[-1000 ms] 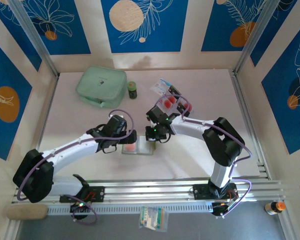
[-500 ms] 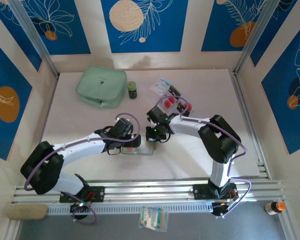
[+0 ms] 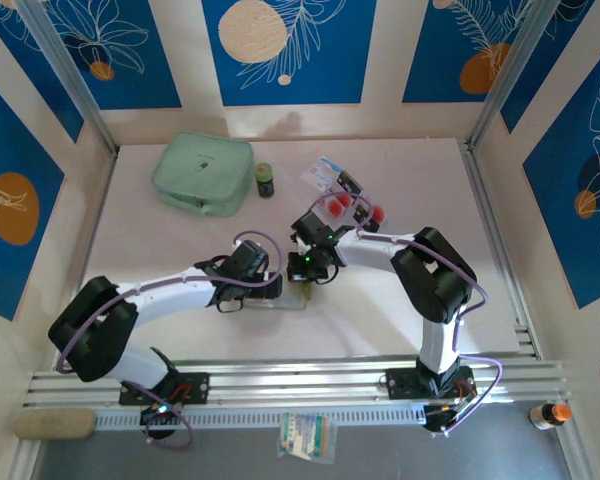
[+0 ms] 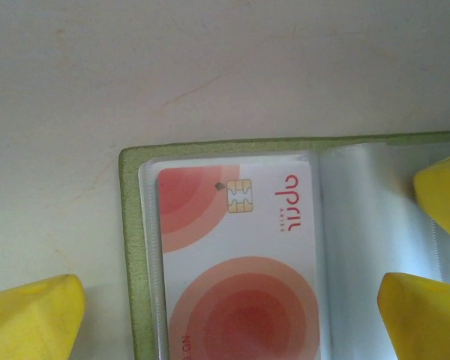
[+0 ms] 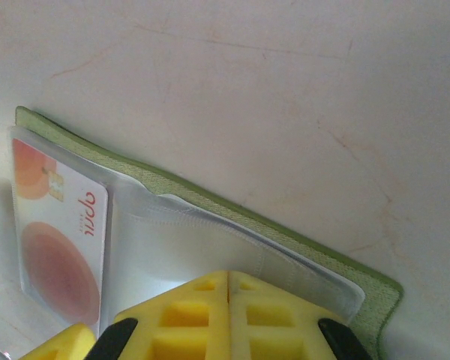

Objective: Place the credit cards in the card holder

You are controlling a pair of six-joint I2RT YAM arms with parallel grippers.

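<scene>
The olive-green card holder (image 3: 292, 300) lies open on the table between both arms. In the left wrist view, a whitish credit card with red dots (image 4: 240, 262) sits inside its left clear sleeve, next to the green edge (image 4: 131, 247). My left gripper (image 4: 231, 292) is open, with one yellow finger (image 4: 37, 315) outside the holder's edge and the other beyond the card. My right gripper (image 5: 229, 279) is shut, its tips resting on the clear sleeves (image 5: 210, 240) of the right half. More credit cards (image 3: 345, 206) lie loose behind the right gripper (image 3: 306, 272).
A mint-green zip pouch (image 3: 202, 172) and a small dark bottle (image 3: 265, 179) stand at the back left. A white-and-blue sachet (image 3: 323, 169) lies by the loose cards. Off the table's front lie another sachet (image 3: 305, 437) and an orange-capped bottle (image 3: 550, 413).
My left arm has swung forward and to the right, bringing its gripper over the sleeved card, which it now covers in the top view. The right gripper has barely moved.
</scene>
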